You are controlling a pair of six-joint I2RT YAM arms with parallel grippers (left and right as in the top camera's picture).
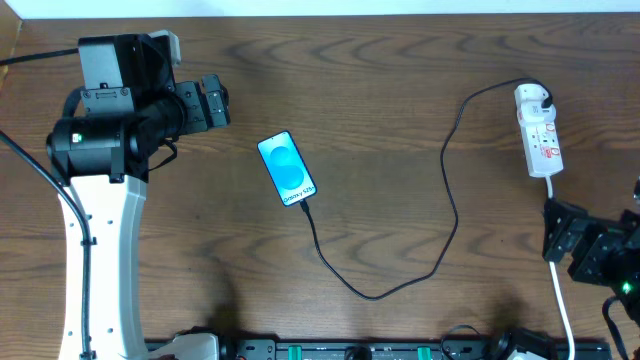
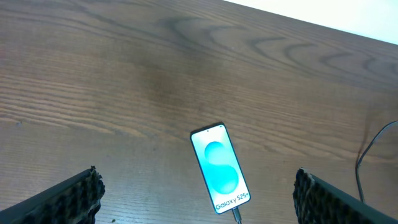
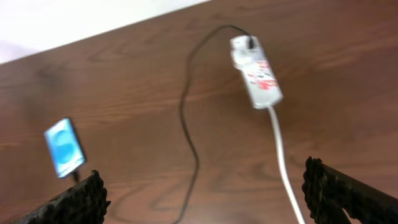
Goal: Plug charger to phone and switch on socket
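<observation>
The phone [image 1: 287,169] lies screen up on the wooden table, its blue screen lit; it also shows in the left wrist view [image 2: 220,168] and the right wrist view [image 3: 64,147]. The thin black charger cable [image 1: 443,200] runs from the phone's lower end in a loop to its white plug [image 1: 529,96], seated in the far end of the white socket strip [image 1: 540,137], which also shows in the right wrist view [image 3: 257,73]. My left gripper [image 1: 215,102] is open and empty, left of the phone. My right gripper [image 1: 560,230] is open and empty, below the socket.
The socket's white cord [image 1: 561,300] runs down to the table's front edge, passing beside my right gripper. The left arm's white base link [image 1: 100,260] stands at the left. A rail of hardware [image 1: 340,350] lines the front edge.
</observation>
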